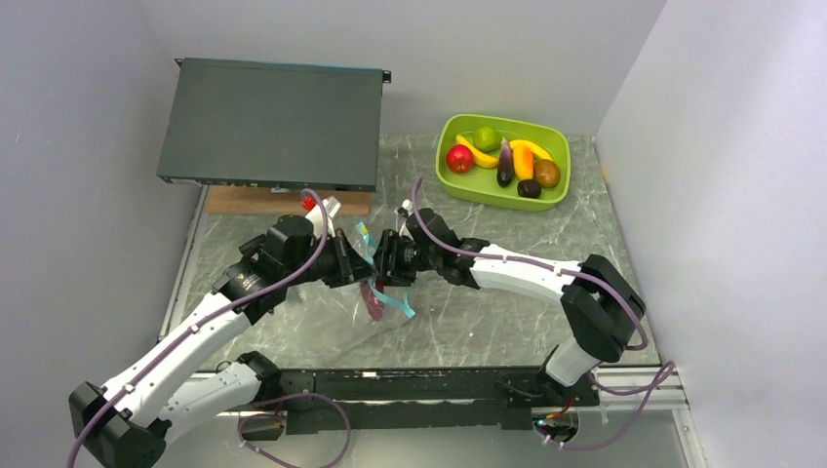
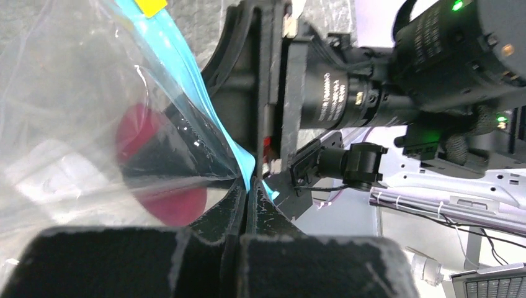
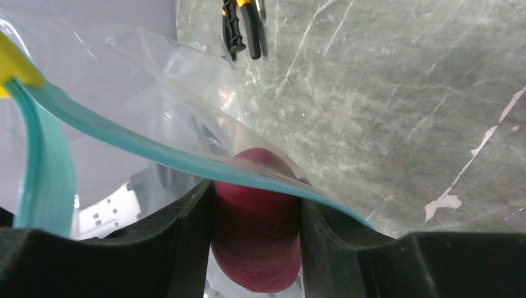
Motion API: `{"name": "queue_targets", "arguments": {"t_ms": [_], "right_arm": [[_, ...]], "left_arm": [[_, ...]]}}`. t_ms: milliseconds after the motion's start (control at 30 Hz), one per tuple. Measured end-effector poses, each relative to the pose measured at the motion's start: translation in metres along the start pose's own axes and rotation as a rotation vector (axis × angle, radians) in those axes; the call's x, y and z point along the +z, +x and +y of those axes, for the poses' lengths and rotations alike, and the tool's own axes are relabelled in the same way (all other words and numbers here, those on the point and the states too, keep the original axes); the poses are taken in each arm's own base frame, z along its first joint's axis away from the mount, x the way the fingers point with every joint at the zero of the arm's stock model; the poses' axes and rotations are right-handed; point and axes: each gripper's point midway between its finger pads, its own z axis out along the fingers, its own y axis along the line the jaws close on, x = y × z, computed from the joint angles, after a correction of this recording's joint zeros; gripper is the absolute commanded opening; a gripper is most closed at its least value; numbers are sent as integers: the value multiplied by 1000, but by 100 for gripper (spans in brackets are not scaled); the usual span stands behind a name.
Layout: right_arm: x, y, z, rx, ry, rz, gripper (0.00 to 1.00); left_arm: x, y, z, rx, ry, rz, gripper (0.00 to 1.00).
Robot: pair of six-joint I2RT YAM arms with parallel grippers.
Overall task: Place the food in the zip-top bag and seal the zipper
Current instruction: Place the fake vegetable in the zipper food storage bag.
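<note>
Both arms meet over the middle of the table (image 1: 507,322) with the bag (image 1: 378,292) hanging between them. The left gripper (image 2: 248,186) is pinched completely closed on the teal zipper (image 2: 208,108) at the edge of the mouth. I reckon that's to hold the mouth up and taut so it doesn't flop shut.

The right gripper (image 3: 255,208) is about half open, clamped on a dark red piece of food (image 3: 257,248), right at the mouth. One teal lip runs across the front of the piece, so it looks partly tucked in. I can't tell if it's fully past both lips.

The rest of the food, like the apple (image 1: 459,158) and lime (image 1: 486,137), sits in the green tub (image 1: 444,168) at the far right, well away from the bag. Pliers (image 3: 239,28) lie on the table beyond the bag, not involved.

My guess is this piece is nearly in, with the sealing coming up next.
</note>
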Motion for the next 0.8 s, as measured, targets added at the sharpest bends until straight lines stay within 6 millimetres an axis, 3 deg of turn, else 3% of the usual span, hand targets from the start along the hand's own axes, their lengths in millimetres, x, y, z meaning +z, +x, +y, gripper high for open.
{"name": "queue_targets", "arguments": {"t_ms": [233,333,433,700,767,800], "right_arm": [[-3,13,-3,-51,9,12,71],[-11,14,-9,-70,26,-3,76],[-18,15,-3,-97,11,-7,77],[-25,21,7,-129,-37,26,65],[-25,24,11,-130,-61,45,36],[-25,25,14,-135,-76,53,36]], "left_arm": [[0,-4,-8,13,36,-16,0],[0,-5,-11,19,47,-19,0],[1,-8,-8,22,34,-31,0],[0,-8,-5,23,19,-39,0],[-1,-7,-6,24,21,-38,0],[-2,-8,-6,26,23,-42,0]]}}
